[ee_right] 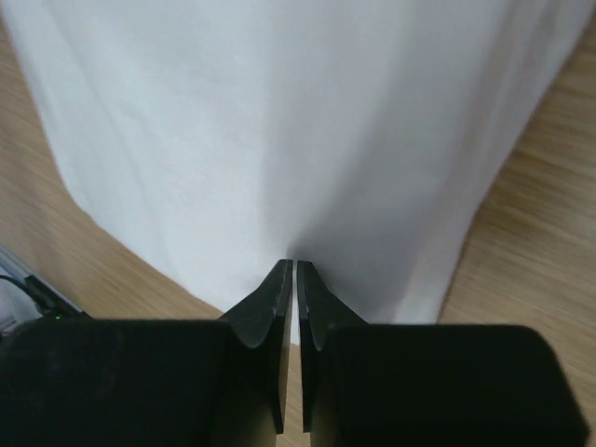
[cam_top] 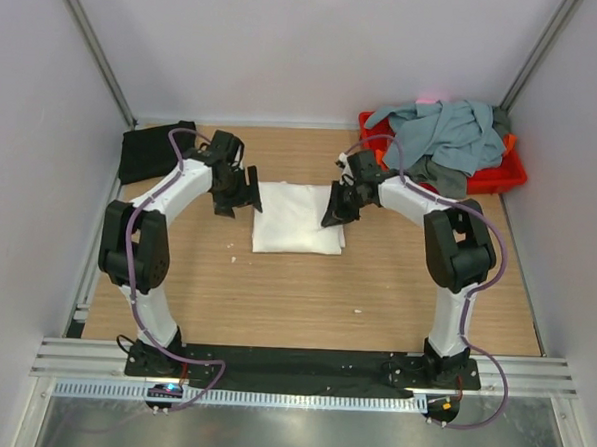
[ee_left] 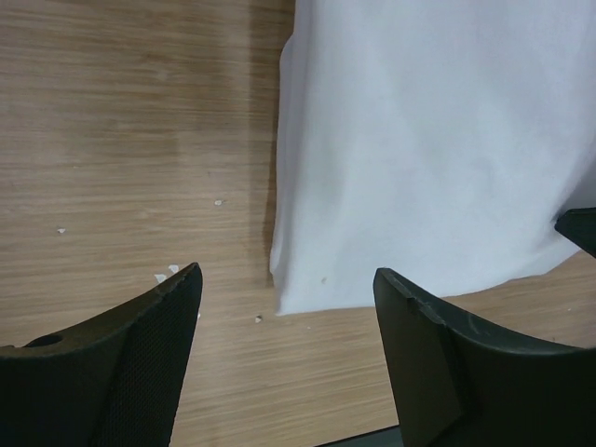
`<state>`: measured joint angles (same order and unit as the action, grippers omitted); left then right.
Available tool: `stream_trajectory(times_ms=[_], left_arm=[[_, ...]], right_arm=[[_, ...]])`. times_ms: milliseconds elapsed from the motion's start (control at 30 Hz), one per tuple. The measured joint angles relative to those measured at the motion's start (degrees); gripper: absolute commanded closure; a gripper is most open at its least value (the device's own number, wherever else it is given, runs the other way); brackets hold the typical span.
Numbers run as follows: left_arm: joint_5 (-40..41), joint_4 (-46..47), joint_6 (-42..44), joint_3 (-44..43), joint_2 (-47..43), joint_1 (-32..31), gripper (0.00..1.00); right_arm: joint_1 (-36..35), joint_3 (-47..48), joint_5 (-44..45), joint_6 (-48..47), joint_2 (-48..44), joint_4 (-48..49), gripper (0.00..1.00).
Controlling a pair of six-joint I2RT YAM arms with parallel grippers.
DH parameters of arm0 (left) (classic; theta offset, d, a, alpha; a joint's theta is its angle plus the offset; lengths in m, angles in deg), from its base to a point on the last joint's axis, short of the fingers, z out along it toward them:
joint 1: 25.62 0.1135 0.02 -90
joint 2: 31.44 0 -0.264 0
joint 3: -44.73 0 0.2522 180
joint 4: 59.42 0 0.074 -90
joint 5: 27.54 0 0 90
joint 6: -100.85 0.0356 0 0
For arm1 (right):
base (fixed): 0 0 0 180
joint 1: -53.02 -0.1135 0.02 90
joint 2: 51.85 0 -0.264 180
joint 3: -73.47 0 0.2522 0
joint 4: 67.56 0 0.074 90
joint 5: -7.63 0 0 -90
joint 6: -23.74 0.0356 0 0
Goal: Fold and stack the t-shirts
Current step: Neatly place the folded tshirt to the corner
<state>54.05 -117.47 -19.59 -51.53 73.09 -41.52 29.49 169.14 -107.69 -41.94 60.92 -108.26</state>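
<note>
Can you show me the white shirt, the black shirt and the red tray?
white t-shirt (cam_top: 297, 218), top view, middle of the folded cloth.
black t-shirt (cam_top: 147, 153), top view, middle of the cloth.
red tray (cam_top: 503, 180), top view, its near wall.

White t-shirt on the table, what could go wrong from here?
The right jaws are shut at the edge of the white t-shirt; pulling could drag a layer and undo the fold. The left jaws stand open around its corner, partly over bare table; closing there might catch only a sliver.
</note>
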Motion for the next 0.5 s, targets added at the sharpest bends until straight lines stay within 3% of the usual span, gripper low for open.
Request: stream_trajectory(times_ms=[333, 500], left_arm=[[1.0, 5.3, 2.3, 0.8, 0.0, 0.0, 0.26], [1.8, 8.4, 2.1, 1.8, 1.3, 0.0, 0.34]], right_arm=[[0.8, -13.0, 6.8, -1.3, -3.3, 3.1, 0.91], [0.8, -15.5, 7.4, -1.2, -4.5, 6.2, 0.91]])
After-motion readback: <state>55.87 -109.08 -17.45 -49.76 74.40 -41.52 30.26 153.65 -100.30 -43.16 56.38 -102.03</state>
